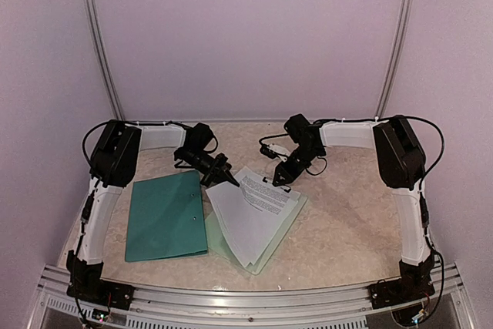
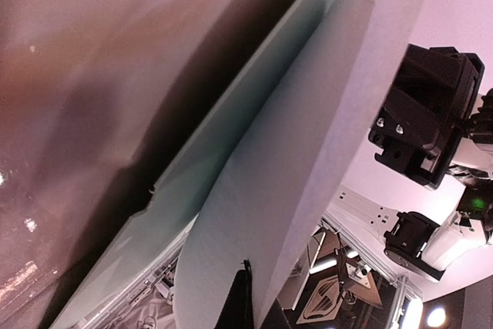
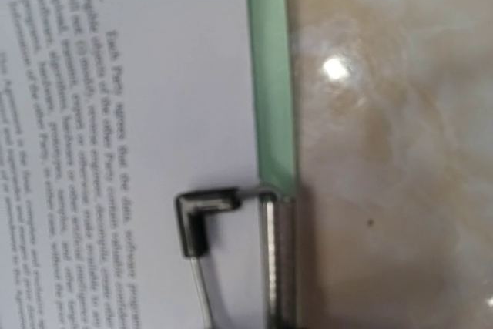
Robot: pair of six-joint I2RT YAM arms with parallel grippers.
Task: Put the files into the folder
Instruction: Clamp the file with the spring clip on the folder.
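Observation:
The dark teal folder (image 1: 166, 217) lies flat and closed at the left of the table. The files (image 1: 250, 217) are white printed sheets fanned on a pale mint clipboard (image 1: 296, 210) in the middle. My left gripper (image 1: 229, 180) is at the sheets' far left corner, shut on one sheet (image 2: 308, 136) whose edge is raised off the clipboard (image 2: 231, 152). One dark finger (image 2: 243, 302) shows on each side of it. My right gripper (image 1: 282, 182) sits over the clipboard's metal clip (image 3: 273, 260), which lies on the printed sheet (image 3: 131, 75). Its fingers are hidden.
The clipboard's mint edge (image 3: 271, 75) borders bare marbled tabletop (image 3: 385, 152) to its right. My right arm (image 2: 431, 113) shows close by in the left wrist view. Pale walls enclose the table on three sides.

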